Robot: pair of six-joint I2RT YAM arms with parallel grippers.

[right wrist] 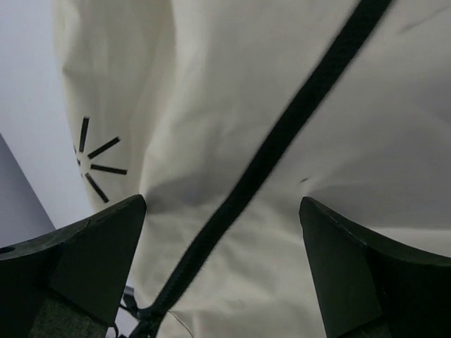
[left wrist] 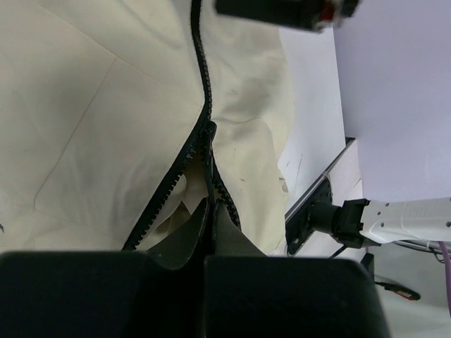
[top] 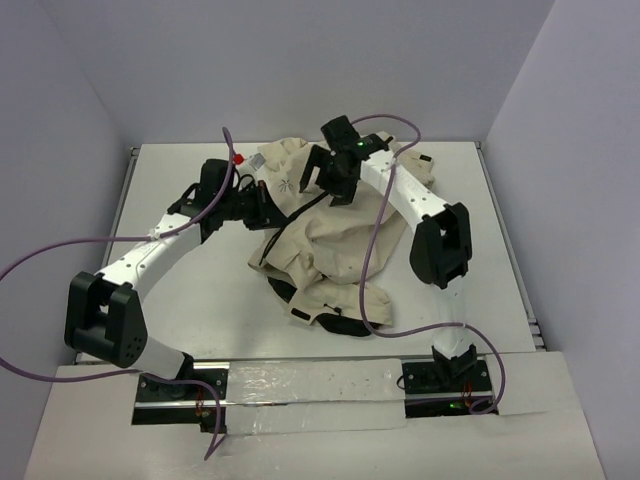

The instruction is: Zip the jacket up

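Beige jacket (top: pixel 330 240) lies crumpled mid tabletop (top: pixel 190 300), zipper (right wrist: pixel 282 141) partly open. At its edge the left hand (top: pixel 258 207) is pinched shut on the jacket; the right hand (top: pixel 338 190) is spread wide over the zipper, holding nothing. A purple cable (top: pixel 372 250) drapes across the fabric.

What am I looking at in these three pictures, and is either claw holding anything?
Two white robot arms are bolted at the near edge of a table. One picture looks down from above and behind them; the other two come from a camera on each wrist. A beige jacket lies crumpled on the table. The left gripper is shut on the zip's pull tab where the zip parts in two. The right gripper is open above the closed stretch of zip, holding nothing.
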